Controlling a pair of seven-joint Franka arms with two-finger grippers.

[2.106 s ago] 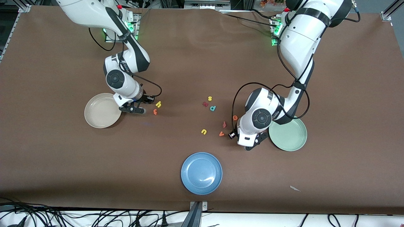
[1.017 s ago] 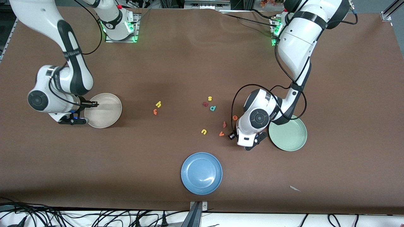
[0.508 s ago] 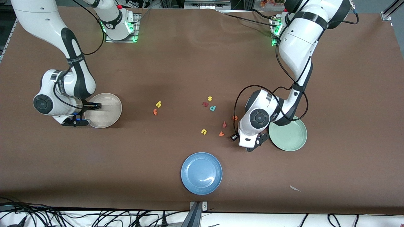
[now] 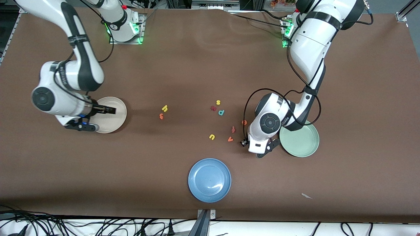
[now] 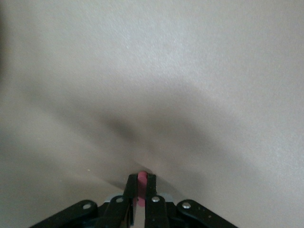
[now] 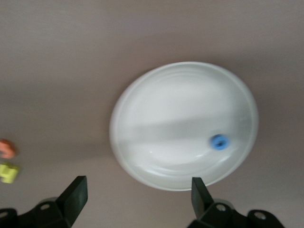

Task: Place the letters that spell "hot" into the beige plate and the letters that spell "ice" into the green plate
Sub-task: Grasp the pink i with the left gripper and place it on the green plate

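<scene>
Briefly, as we read the two wrist views and the front view:

- The right gripper [image 6: 137, 192] hangs over the beige plate [image 4: 115, 120] at the right arm's end of the table. Its jaws stand wide apart and we see nothing between them.
- The blue "o" [image 6: 218, 141] lies inside the beige plate, on its floor and partway between the middle and the rim.
- The yellow "h" [image 4: 164, 108] and the orange "t" [image 4: 161, 116] lie on the table just beside each other. They are well apart from the beige plate, toward the middle of the table.
- The left gripper [image 5: 141, 184] is just beside the green plate [image 4: 303, 141], on the side toward the loose letters. Its jaws are pressed together on a small reddish piece [image 5: 142, 176]; we cannot tell its shape.
- The orange "e" [image 4: 244, 122] lies on the table near the left arm's wrist, outside the green plate.
- We see no letter on the bare part of the green plate; the arm covers part of its rim.
- The blue plate [image 4: 210, 180] sits nearest the front camera.
</scene>
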